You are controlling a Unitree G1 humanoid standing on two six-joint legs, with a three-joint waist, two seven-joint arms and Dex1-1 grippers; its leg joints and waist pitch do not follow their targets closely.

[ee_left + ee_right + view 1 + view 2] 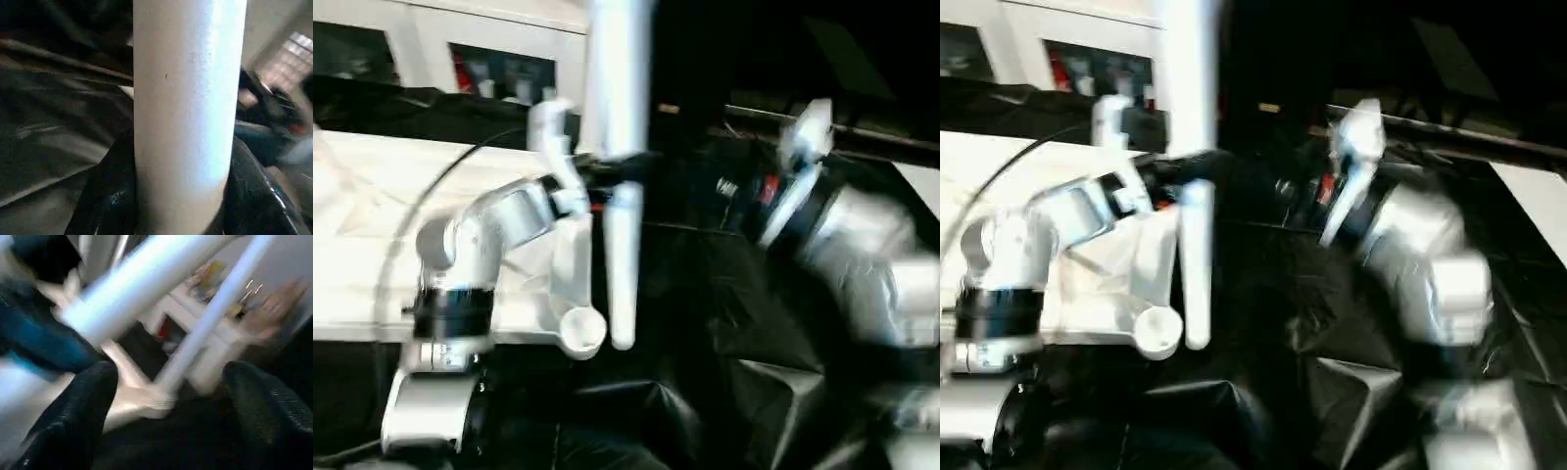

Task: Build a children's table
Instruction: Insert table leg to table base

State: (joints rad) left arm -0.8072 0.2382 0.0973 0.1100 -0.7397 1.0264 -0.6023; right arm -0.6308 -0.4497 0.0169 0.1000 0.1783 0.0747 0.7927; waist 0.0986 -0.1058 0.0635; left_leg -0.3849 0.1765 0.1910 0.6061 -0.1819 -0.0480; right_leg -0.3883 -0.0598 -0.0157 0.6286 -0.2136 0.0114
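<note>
Left tool (183, 215) clamped on leg (619, 88), right tool (166, 421) spread nearby; seating leg into tabletop's (372, 235) corner socket (581, 331) next.

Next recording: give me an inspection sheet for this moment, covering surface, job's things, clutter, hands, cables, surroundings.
Surface: black sheeting, creased, under the work.
Job's things: white tabletop lying with a round corner socket at its near corner; one white leg held roughly upright beside that socket, its lower end not in it.
Clutter: nothing seen.
Hands: left hand shut on the leg, black fingers either side; right hand open, holding nothing.
Cables: a black cable arcs over the tabletop by the left arm.
Surroundings: white glass-fronted cabinet behind.
</note>
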